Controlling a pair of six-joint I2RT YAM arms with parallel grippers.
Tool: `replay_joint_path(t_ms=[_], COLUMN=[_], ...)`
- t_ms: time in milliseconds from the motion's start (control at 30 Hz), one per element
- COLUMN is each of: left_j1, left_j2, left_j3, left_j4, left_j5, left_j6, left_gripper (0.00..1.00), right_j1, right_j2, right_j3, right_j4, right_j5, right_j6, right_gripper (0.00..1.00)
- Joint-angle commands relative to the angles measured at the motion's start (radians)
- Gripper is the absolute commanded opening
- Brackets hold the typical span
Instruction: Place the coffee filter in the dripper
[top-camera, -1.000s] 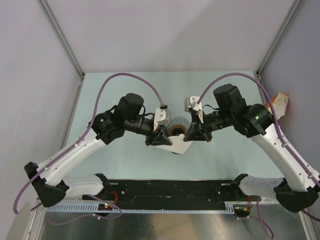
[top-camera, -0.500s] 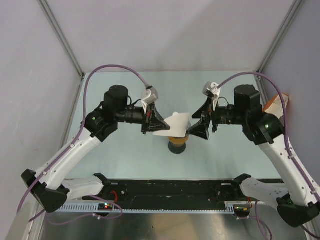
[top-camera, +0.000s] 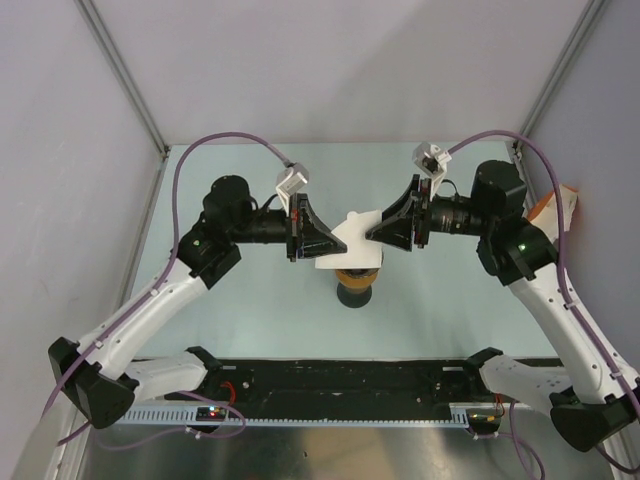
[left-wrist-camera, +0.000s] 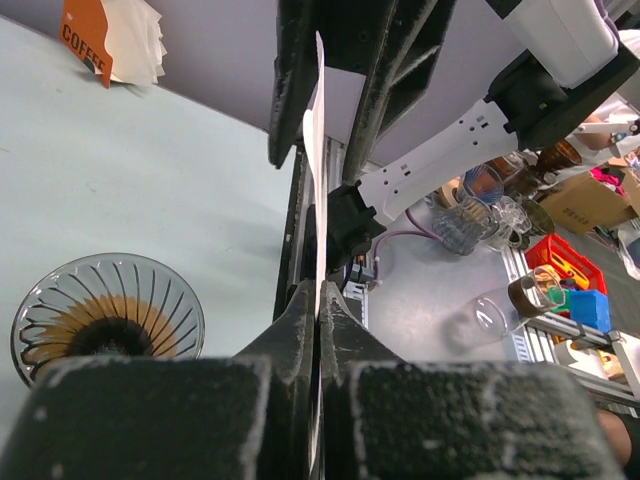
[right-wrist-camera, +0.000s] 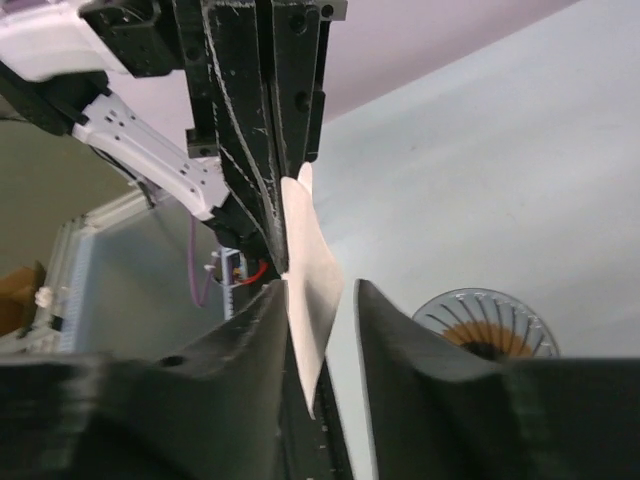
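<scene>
From the top camera, you see the coffee filter (top-camera: 350, 240) held in the air between the two arms, directly above the dripper (top-camera: 357, 280), which stands on the bench (top-camera: 450, 300). The left fingers (top-camera: 310, 237) meet the sheet's left edge and the right fingers (top-camera: 392, 222) reach its right edge.

On the left wrist camera, your left fingers (left-wrist-camera: 290, 330) are pressed together on the filter (left-wrist-camera: 318, 150), which runs away from them edge-on as a thin white line. The right fingers (left-wrist-camera: 395, 60) stand on either side of its far end with a gap. The dripper (left-wrist-camera: 100, 315) sits low on the left, and an orange pack (left-wrist-camera: 85, 30) marked COFFEE lies far behind.

On the right wrist camera, your right fingers (right-wrist-camera: 250, 340) stand apart at a middling width. The filter (right-wrist-camera: 312, 290) hangs between them, unclamped. The dripper (right-wrist-camera: 485, 322) is below and to the right.
</scene>
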Motion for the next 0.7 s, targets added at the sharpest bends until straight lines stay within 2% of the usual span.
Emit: replay_joint_path(t_ms=[0, 67, 133, 233, 333, 400, 500, 600, 667], left_j1=[0.005, 0.004, 0.006, 0.005, 0.006, 0.009, 0.015, 0.016, 0.017], left_j2=[-0.017, -0.019, -0.020, -0.020, -0.017, -0.018, -0.018, -0.016, -0.021], left_j3=[-0.007, -0.009, -0.013, -0.018, -0.019, -0.018, -0.019, -0.026, -0.038], left_j4=[0.067, 0.067, 0.067, 0.067, 0.067, 0.101, 0.130, 0.140, 0.141], left_j5=[0.023, 0.016, 0.008, -0.001, -0.004, -0.007, -0.013, -0.019, -0.013], left_j6=[-0.040, -0.041, -0.040, -0.039, -0.047, -0.062, -0.088, -0.092, -0.083], left_gripper=[0.00, 0.00, 0.00, 0.00, 0.00, 0.00, 0.00, 0.00, 0.17], right_j1=[0.014, 0.025, 0.032, 0.046, 0.056, 0.058, 0.058, 0.056, 0.050], right_j2=[0.018, 0.027, 0.034, 0.040, 0.043, 0.041, 0.031, 0.027, 0.022], right_j3=[0.017, 0.017, 0.016, 0.017, 0.010, -0.006, -0.037, -0.045, -0.046], right_j4=[0.097, 0.091, 0.082, 0.070, 0.065, 0.072, 0.096, 0.112, 0.117], right_j5=[-0.038, -0.037, -0.040, -0.051, -0.065, -0.077, -0.081, -0.089, -0.103], right_j6=[0.043, 0.027, 0.013, 0.006, 0.009, 0.018, 0.030, 0.035, 0.025], right_gripper=[0.24, 0.12, 0.08, 0.18, 0.34, 0.37, 0.26, 0.07, 0.02])
